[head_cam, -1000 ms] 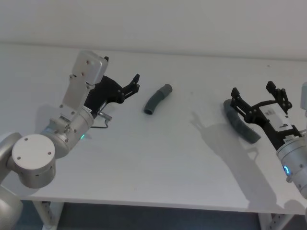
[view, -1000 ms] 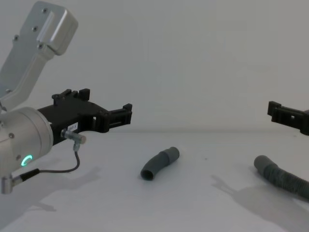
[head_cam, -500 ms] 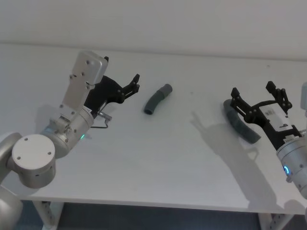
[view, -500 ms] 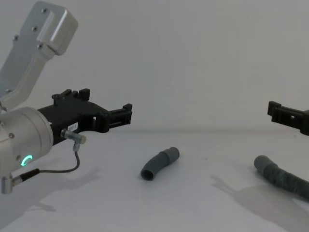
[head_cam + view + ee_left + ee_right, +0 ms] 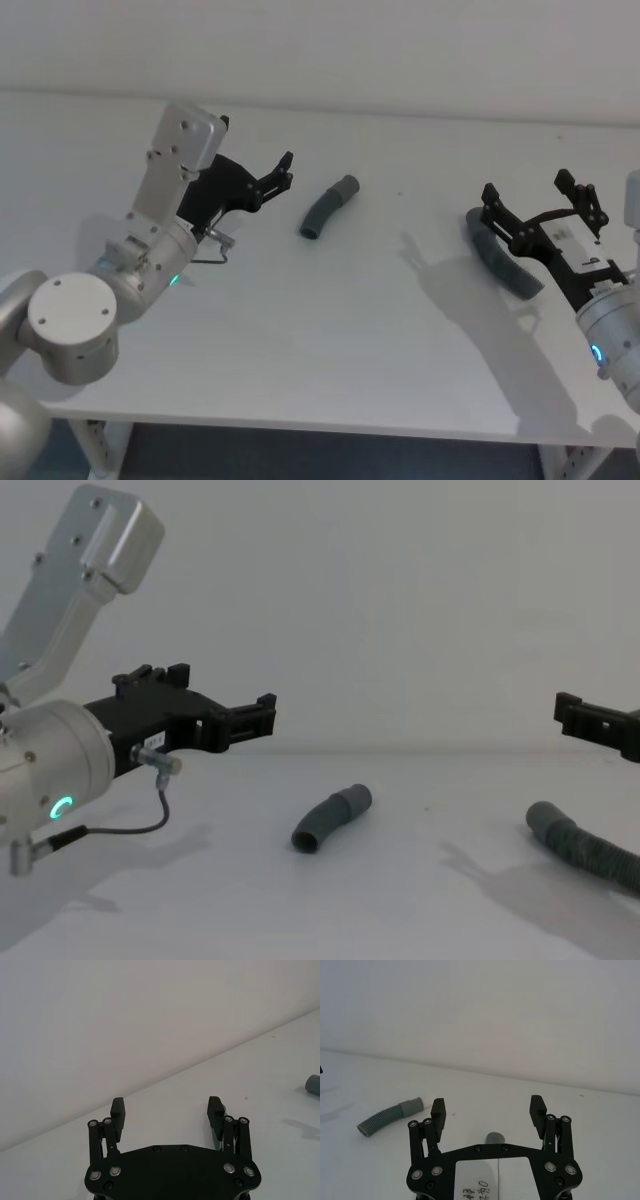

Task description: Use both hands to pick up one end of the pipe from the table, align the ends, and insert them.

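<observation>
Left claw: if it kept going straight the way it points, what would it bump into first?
Probably nothing nearby. The left claw, open, points across the bare table toward the wall. The short hose piece seems to lie just beside that line, though depth is unclear.

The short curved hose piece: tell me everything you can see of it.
The short hose piece is dark grey, ribbed and gently curved, looking like flexible plastic. One end is a smooth cuff pointing away from the robot; the other end is open and hollow, facing the robot. It lies flat on the white table, touched by nothing else. The left gripper hovers open to its left, apart from it.
</observation>
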`<action>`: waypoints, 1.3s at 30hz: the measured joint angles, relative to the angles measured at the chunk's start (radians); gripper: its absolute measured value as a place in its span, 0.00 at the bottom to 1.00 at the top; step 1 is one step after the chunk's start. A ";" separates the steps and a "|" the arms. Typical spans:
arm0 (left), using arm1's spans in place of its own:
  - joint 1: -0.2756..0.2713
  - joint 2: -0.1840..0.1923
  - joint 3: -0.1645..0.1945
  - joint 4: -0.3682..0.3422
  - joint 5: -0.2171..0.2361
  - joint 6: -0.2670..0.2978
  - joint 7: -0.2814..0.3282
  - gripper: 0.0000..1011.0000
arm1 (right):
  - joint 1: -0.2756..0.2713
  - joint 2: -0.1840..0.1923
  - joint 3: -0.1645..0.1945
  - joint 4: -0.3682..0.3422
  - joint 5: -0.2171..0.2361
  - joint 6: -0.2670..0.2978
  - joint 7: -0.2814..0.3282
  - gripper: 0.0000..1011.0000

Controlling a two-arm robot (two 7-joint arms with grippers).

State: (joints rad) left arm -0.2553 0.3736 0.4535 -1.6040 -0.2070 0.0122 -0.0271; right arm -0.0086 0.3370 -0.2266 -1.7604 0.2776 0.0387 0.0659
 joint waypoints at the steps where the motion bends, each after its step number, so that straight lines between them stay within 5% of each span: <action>1: -0.003 -0.002 0.000 0.006 -0.002 0.000 -0.005 0.99 | 0.002 0.000 0.000 0.002 -0.004 0.005 -0.001 0.99; 12: -0.095 -0.028 0.011 0.103 -0.051 0.030 -0.116 0.99 | 0.022 0.010 0.010 0.005 -0.025 0.088 -0.017 0.99; 22: -0.166 -0.043 0.024 0.152 -0.093 0.135 -0.207 0.99 | 0.033 0.027 0.026 -0.021 -0.033 0.193 -0.022 0.99; 39: -0.174 -0.053 0.020 0.149 -0.137 0.264 -0.265 0.99 | 0.044 0.043 0.035 -0.063 -0.032 0.351 -0.003 0.99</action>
State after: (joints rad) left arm -0.4293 0.3211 0.4739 -1.4547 -0.3436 0.2764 -0.2921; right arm 0.0350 0.3800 -0.1911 -1.8238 0.2457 0.3895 0.0631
